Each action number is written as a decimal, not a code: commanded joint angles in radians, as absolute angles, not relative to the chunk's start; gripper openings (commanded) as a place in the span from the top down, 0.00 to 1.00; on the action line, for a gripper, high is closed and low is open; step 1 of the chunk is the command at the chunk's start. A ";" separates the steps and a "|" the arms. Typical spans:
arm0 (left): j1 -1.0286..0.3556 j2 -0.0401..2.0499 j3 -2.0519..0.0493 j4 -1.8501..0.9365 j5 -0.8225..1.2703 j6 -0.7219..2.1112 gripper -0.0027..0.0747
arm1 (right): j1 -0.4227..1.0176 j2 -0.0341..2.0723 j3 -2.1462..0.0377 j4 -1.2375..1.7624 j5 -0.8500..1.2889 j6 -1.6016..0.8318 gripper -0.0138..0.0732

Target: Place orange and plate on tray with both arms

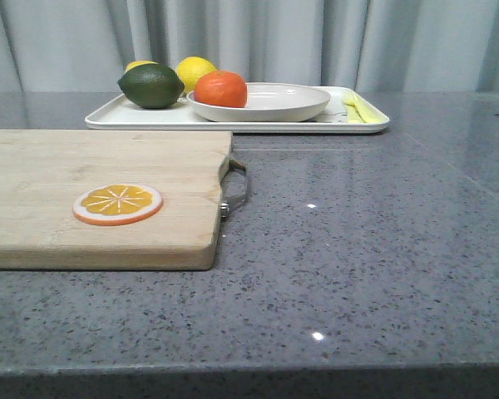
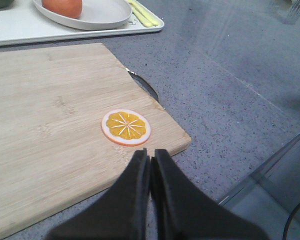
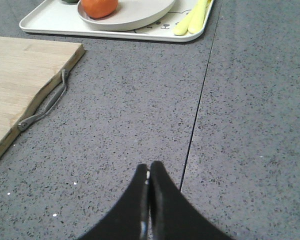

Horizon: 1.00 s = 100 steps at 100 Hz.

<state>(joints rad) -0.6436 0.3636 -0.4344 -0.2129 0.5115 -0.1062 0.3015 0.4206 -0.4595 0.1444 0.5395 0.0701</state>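
orange [image 1: 221, 89] sitting in plate [image 1: 283, 104], plate on tray [image 1: 150, 118] w/ lemon [image 1: 195, 71] + lime [image 1: 151, 86] beside it, left gripper [image 2: 150, 160] closed & empty, right gripper [image 3: 148, 172] same

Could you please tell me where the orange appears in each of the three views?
Front: orange at upper centre, on the plate.
Left wrist: orange at the top edge, partly cropped.
Right wrist: orange at the top, cropped.
Shared landmark: the tray under the plate.

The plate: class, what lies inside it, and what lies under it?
Inside the plate sits the orange, at its left side. Under it is the tray; the tray surface beneath the plate is covered.
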 commanded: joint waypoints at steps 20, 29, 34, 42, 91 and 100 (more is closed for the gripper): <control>-0.543 0.289 -0.352 -0.205 0.302 -0.116 0.99 | 0.301 0.423 -0.488 0.136 0.472 0.060 0.92; -0.493 0.235 -0.308 -0.205 0.238 -0.116 0.99 | 0.301 0.423 -0.488 0.136 0.472 0.060 0.92; -0.454 0.214 -0.282 -0.203 0.200 -0.116 0.99 | 0.301 0.423 -0.488 0.136 0.472 0.060 0.92; -0.390 0.184 -0.236 -0.171 0.137 -0.116 0.99 | 0.301 0.423 -0.488 0.136 0.472 0.060 0.92; -0.044 0.003 -0.032 -0.142 0.038 -0.009 0.99 | 0.301 0.423 -0.488 0.136 0.472 0.060 0.92; -0.001 -0.025 0.009 -0.142 0.019 -0.009 0.99 | 0.301 0.423 -0.488 0.136 0.472 0.060 0.92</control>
